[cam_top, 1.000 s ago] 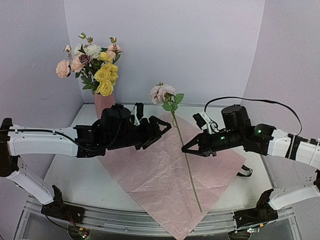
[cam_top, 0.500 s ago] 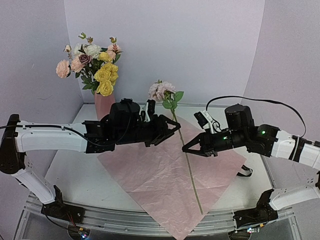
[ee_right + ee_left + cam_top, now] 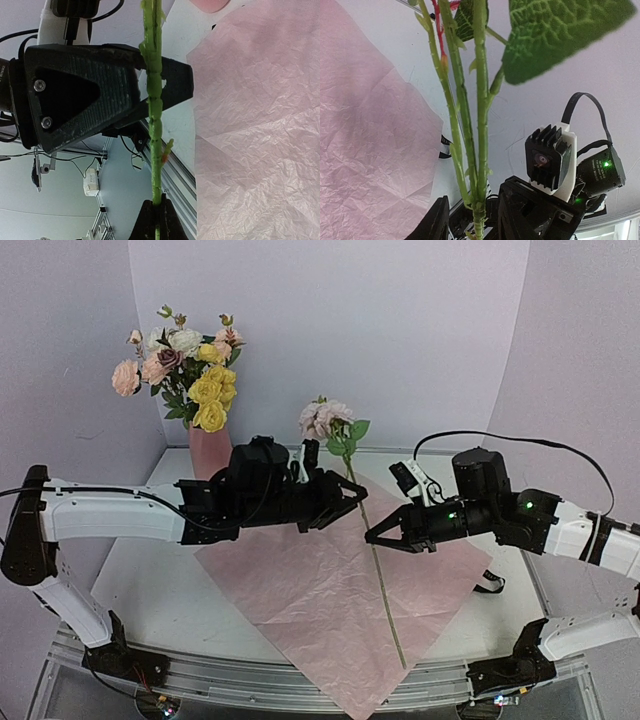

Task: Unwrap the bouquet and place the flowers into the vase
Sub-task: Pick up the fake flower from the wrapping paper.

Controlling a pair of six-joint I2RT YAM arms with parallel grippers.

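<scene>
Delta vs a second back, biggest mover first: the left arm (image 3: 120, 515) has reached further in toward 3 o'clock. The left gripper (image 3: 355, 495) now sits at the flower stem (image 3: 382, 585) instead of short of it. Its fingers have come in from wide to narrow, with the stem between them. The top view still shows them apart, so I read it as not clamped. The right gripper (image 3: 372, 536) has barely moved. It is closed tight on the same stem, just below the left gripper at its 5 o'clock. Vase, sheet and ribbon sit where they were.

Counts, big to small:
- Table (image 3: 150, 590): one.
- Paper sheet (image 3: 310, 615): one, pink and crinkled, spread flat mid-table, one corner over the near edge at 6 o'clock.
- Arms: two, meeting over the sheet.
- Vase (image 3: 205, 452): one, salmon pink, upright at 10 o'clock on the table, behind the left arm.
- Flowers (image 3: 195, 370) standing in it: yellow, pink and cream, roughly a dozen blooms. I can't get an exact count.
- Flower stem in hand: one, tilted off upright. The pale pink bloom head (image 3: 322, 423) is at its 12 o'clock end, with green leaves (image 3: 347, 440) just under it. The cut end is low over the sheet at 6 o'clock, and I can't tell whether it touches. The left wrist view shows three thin shoots side by side.
- Ribbon (image 3: 490, 585): one, black, on the table at the sheet's 4 o'clock edge.
</scene>
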